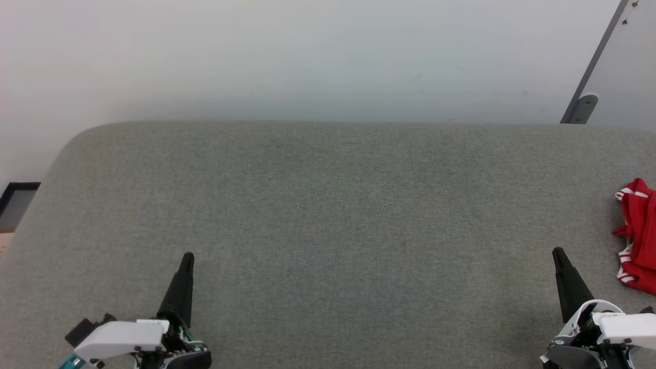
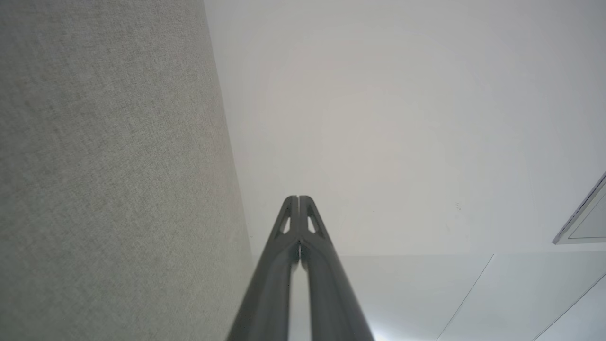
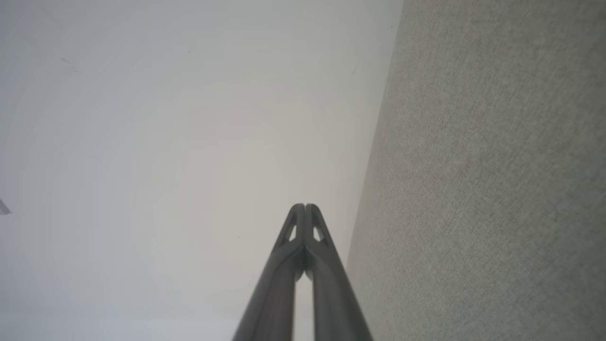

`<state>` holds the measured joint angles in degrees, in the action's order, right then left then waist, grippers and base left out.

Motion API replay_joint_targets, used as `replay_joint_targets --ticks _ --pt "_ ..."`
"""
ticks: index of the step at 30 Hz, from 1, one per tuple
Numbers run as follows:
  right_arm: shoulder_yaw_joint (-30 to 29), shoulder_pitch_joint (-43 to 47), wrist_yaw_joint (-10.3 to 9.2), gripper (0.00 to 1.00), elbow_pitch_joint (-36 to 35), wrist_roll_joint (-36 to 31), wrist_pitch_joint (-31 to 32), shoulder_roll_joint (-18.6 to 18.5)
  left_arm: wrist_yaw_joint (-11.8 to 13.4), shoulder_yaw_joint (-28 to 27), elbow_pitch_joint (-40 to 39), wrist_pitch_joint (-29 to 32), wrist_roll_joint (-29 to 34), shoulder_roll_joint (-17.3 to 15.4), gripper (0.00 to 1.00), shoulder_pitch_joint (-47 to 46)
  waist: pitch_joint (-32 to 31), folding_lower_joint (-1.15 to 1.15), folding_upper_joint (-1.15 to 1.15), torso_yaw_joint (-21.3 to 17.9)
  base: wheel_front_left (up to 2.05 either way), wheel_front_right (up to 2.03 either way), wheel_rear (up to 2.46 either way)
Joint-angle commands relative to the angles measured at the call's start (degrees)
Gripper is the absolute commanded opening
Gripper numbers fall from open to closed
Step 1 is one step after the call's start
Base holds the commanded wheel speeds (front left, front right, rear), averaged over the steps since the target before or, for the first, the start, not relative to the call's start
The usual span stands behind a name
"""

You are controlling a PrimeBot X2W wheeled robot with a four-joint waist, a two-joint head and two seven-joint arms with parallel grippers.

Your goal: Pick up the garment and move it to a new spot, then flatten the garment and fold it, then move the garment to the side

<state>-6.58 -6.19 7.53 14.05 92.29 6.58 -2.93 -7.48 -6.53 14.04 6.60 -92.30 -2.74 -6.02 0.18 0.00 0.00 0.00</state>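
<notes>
The garment (image 1: 638,236) is a bunched red cloth with red-and-white striped trim, lying at the far right edge of the head view and cut off by the frame. My right gripper (image 1: 557,253) stands shut just left of it, apart from the cloth, holding nothing. Far across the surface, my left gripper (image 1: 188,258) is shut and empty at the lower left. In the left wrist view the left gripper (image 2: 298,199) has its tips pressed together. The right wrist view shows the right gripper (image 3: 305,207) the same way.
A wide grey fabric surface (image 1: 328,215) spreads under both arms, with a rounded far-left corner. Behind it rises a pale wall (image 1: 307,51). A grey slanted bar with a bracket (image 1: 581,108) stands at the back right. A dark-framed opening (image 1: 15,202) lies at the left edge.
</notes>
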Motion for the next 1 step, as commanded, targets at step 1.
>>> replay_joint_targets --ticks 1 --pt "0.02 -0.16 -0.08 0.0 0.01 0.23 0.12 0.17 -0.02 -0.09 0.04 0.12 -0.17 -0.05 0.0 -0.53 0.0 0.0 0.0 0.0 0.0 0.0 0.0"
